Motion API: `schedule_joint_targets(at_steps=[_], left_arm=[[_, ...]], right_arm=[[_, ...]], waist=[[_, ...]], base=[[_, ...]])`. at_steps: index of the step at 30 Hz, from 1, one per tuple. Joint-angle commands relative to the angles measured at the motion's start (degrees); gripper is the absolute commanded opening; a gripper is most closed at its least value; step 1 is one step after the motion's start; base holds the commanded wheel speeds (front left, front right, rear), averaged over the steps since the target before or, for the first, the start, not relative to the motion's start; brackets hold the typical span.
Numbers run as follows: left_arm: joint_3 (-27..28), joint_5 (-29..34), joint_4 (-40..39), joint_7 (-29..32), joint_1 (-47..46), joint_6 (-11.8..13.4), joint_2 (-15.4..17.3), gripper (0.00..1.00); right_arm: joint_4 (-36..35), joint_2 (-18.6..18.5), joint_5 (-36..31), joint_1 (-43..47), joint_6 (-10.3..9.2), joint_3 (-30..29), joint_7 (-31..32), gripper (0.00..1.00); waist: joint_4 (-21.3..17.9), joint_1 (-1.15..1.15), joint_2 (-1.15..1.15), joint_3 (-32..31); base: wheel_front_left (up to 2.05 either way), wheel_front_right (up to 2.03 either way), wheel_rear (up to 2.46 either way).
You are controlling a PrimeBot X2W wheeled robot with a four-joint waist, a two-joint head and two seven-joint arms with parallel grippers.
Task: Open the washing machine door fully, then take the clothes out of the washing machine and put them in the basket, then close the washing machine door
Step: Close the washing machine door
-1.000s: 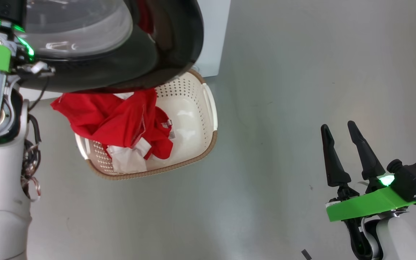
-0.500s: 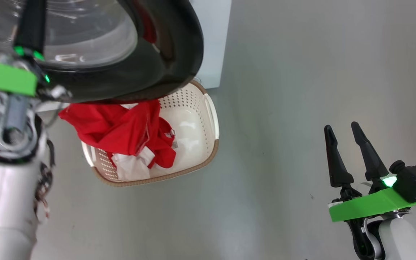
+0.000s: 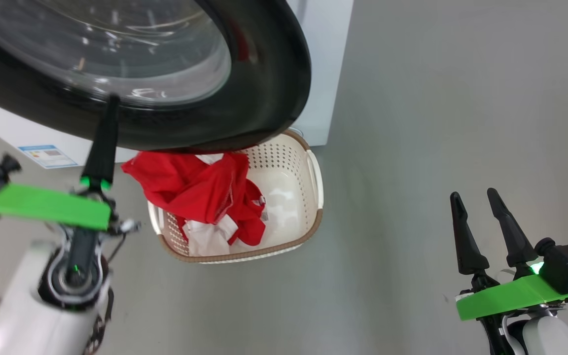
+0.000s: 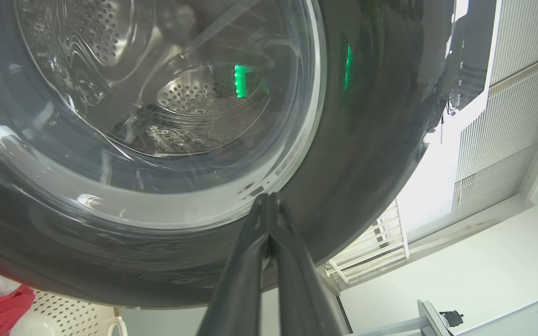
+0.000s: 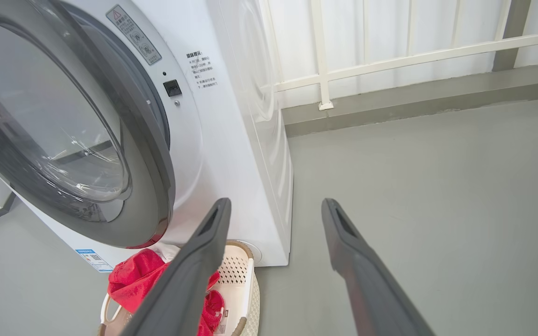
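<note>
Two grippers, one door, one load. Item: left gripper (image 3: 112, 103), left of frame in head view; fingers pressed together on nothing, tips at the door (image 3: 269, 98) rim's lower edge, contact uncertain, probably set to push it shut. Item: right gripper (image 3: 474, 196), lower right; fingers spread wide, empty, parked clear of the swing. Item: clothes (image 3: 190, 185) in basket (image 3: 291, 170), centre frame, beneath the door. Left wrist view adds the drum (image 4: 189, 93) through the glass, no red inside; right wrist view shows the door ajar from the washer (image 5: 231, 140).

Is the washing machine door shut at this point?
Not shut. In the right wrist view the washing machine door stands angled out from the front of the washing machine. In the head view it overhangs the basket.
</note>
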Motion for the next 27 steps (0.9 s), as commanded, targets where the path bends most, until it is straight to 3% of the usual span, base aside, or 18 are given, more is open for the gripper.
schedule_joint_targets(at_steps=[1, 12, 23, 24, 26, 27], left_arm=[[1.4, 0.8, -1.4, -0.9, 0.9, -0.3, 2.6, 0.00], [0.3, 4.0, 0.1, -4.6, 11.9, -0.3, 4.9, 0.00], [5.9, 9.4, 0.7, -4.7, 20.2, -0.3, 3.4, 0.00], [6.3, 9.8, 0.7, -4.7, 20.9, -0.3, 3.2, 0.04], [7.2, 10.8, 0.6, -4.7, 22.2, -0.3, 3.1, 0.24], [7.5, 11.5, 0.5, -4.7, 22.8, -0.3, 3.0, 0.26]], right_arm=[[-1.3, -0.2, -0.7, 0.3, 0.28, 1.1, -0.4, 1.00], [-1.0, -0.2, -1.0, 2.1, 0.28, 0.4, -0.4, 1.00], [-0.9, -0.2, -1.4, 4.4, 0.28, -0.7, -0.4, 1.00], [-0.9, -0.2, -1.4, 4.7, 0.28, -0.8, -0.4, 1.00], [-1.0, -0.2, -1.4, 5.2, 0.28, -1.1, -0.4, 1.00], [-1.0, -0.2, -1.4, 5.5, 0.28, -1.2, -0.4, 1.00]], waist=[[0.8, 0.00, 0.00, -0.8], [1.8, 0.00, 0.00, -3.3], [2.9, 0.00, 0.00, -5.3], [3.0, 0.00, 0.00, -5.5], [3.1, 0.00, 0.00, -5.9], [3.2, 0.00, 0.00, -6.1]], base=[[0.00, 0.00, 0.00], [0.00, 0.00, 0.00], [0.00, 0.00, 0.00], [0.00, 0.00, 0.00], [0.00, 0.00, 0.00], [0.00, 0.00, 0.00]])
